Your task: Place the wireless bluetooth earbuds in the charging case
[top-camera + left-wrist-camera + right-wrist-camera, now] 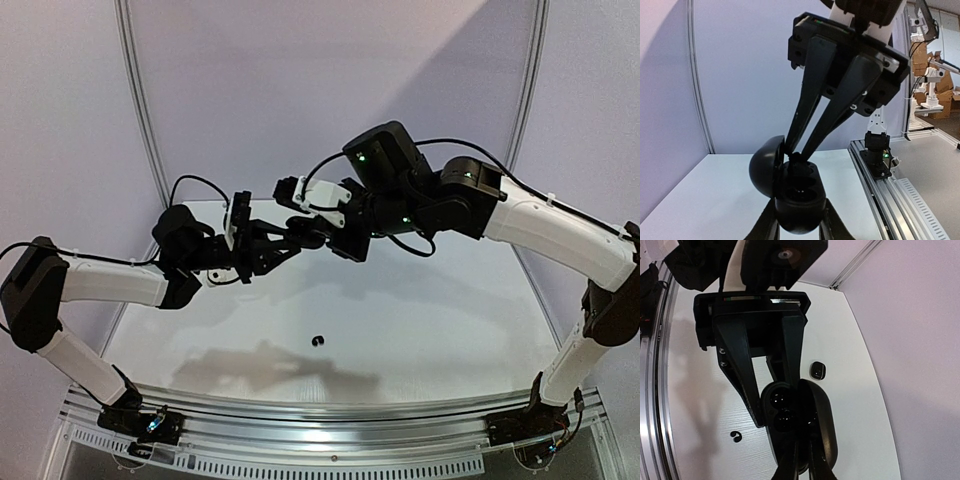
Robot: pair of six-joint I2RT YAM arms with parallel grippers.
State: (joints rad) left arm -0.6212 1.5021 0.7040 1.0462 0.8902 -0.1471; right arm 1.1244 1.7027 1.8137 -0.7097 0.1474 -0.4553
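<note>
A black charging case (pixel 800 200) is held up above the table with its lid (pixel 765 167) swung open. My left gripper (pixel 800 217) is shut on the case's body from both sides. My right gripper (pixel 796 156) reaches in from the other side, its tips pinched on a small black earbud at the case's upper socket. In the right wrist view the open case (pixel 782 412) sits between the left fingers (pixel 742 375), and my right gripper (pixel 802 457) comes up from below. A second black hook-shaped earbud (pixel 319 341) lies loose on the table, also visible as the small earbud (pixel 736 436).
A small black rounded object (pixel 817 370) lies on the white table (pixel 420 330) beyond the case. An aluminium rail (pixel 890 190) runs along the table's edge. Grey walls close in the back and sides.
</note>
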